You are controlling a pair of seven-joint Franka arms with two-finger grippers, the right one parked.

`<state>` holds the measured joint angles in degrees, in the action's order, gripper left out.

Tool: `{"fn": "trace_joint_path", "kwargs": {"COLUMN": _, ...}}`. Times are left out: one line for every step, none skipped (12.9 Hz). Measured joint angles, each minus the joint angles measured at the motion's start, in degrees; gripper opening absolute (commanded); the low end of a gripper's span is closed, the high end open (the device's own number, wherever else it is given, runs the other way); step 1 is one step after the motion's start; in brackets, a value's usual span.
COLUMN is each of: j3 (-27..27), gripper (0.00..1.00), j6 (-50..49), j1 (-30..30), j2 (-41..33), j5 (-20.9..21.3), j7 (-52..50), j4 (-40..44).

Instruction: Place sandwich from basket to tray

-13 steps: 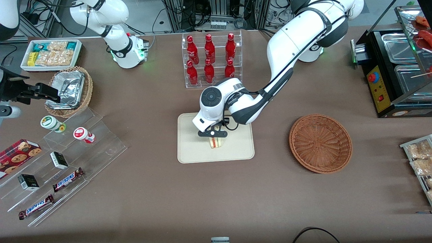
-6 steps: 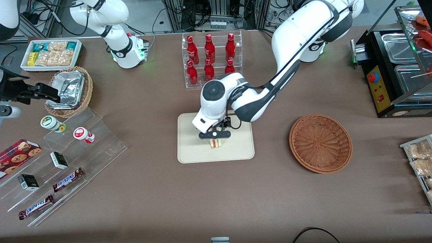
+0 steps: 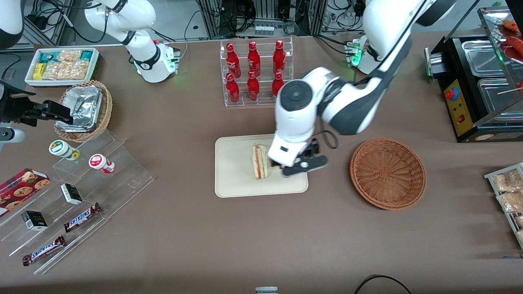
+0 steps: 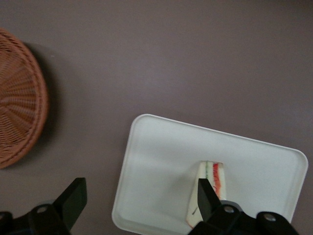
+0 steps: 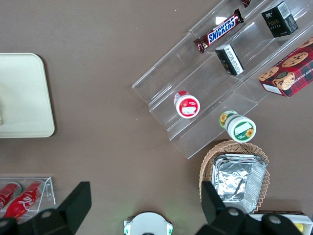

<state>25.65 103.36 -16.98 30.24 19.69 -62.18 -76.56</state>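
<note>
Your gripper (image 3: 300, 168) is hanging wide open just beside the sandwich (image 3: 260, 161), which is standing on edge on the tray (image 3: 233, 179).

— What can be read on the table?

— "SNICKERS", in white-edged blue letters, on two brown bars: one bar (image 3: 83, 217) lies on the clear stepped shelf (image 3: 130, 175), the second bar (image 3: 43, 250) on the step nearest the front camera. The right wrist view shows the same word on one wrapper.

— Anything else?

— The red bottles (image 3: 253, 71) carry white script too small to read. The gripper (image 3: 304, 165), fingers spread over the tray's (image 3: 233, 179) edge nearer the basket (image 3: 388, 173), bears no legible mark.
</note>
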Motion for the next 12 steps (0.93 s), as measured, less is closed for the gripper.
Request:
{"fn": "trace_joint_path", "kwargs": {"j3": -0.01, "gripper": 1.0, "j6": -1.37, "j1": 1.77, "j2": -2.06, "j5": -0.02, "j7": 0.33, "j4": -1.05}}
{"fn": "trace_joint_path", "kwargs": {"j3": -0.03, "gripper": 1.0, "j6": -1.84, "j1": 3.69, "j2": -4.11, "j5": -0.28, "j7": 1.55, "j4": -2.72}}
{"fn": "trace_joint_path", "kwargs": {"j3": -0.06, "gripper": 1.0, "j6": -1.89, "j1": 5.58, "j2": -6.0, "j5": -1.37, "j7": 3.4, "j4": -4.51}}
{"fn": "trace_joint_path", "kwargs": {"j3": -0.09, "gripper": 1.0, "j6": -1.92, "j1": 7.59, "j2": -7.75, "j5": -2.88, "j7": 5.62, "j4": -5.95}}
{"fn": "trace_joint_path", "kwargs": {"j3": -0.14, "gripper": 1.0, "j6": -2.27, "j1": 9.8, "j2": -9.45, "j5": -4.56, "j7": 8.39, "j4": -6.85}}
{"fn": "trace_joint_path", "kwargs": {"j3": -0.18, "gripper": 1.0, "j6": -3.27, "j1": 11.86, "j2": -11.01, "j5": -6.09, "j7": 11.02, "j4": -7.3}}
{"fn": "trace_joint_path", "kwargs": {"j3": -0.19, "gripper": 1.0, "j6": -4.22, "j1": 13.71, "j2": -12.47, "j5": -7.11, "j7": 13.29, "j4": -7.43}}
{"fn": "trace_joint_path", "kwargs": {"j3": -0.21, "gripper": 1.0, "j6": -4.88, "j1": 15.26, "j2": -13.82, "j5": -7.71, "j7": 15.09, "j4": -7.47}}
{"fn": "trace_joint_path", "kwargs": {"j3": -0.21, "gripper": 1.0, "j6": -5.71, "j1": 16.61, "j2": -15.08, "j5": -8.46, "j7": 16.79, "j4": -7.52}}
{"fn": "trace_joint_path", "kwargs": {"j3": -0.22, "gripper": 1.0, "j6": -6.66, "j1": 17.85, "j2": -16.24, "j5": -9.52, "j7": 18.65, "j4": -7.59}}
{"fn": "trace_joint_path", "kwargs": {"j3": -0.26, "gripper": 1.0, "j6": -7.52, "j1": 19.01, "j2": -17.25, "j5": -10.35, "j7": 20.62, "j4": -7.71}}
{"fn": "trace_joint_path", "kwargs": {"j3": -0.32, "gripper": 1.0, "j6": -8.49, "j1": 20.19, "j2": -18.16, "j5": -10.74, "j7": 22.42, "j4": -7.83}}
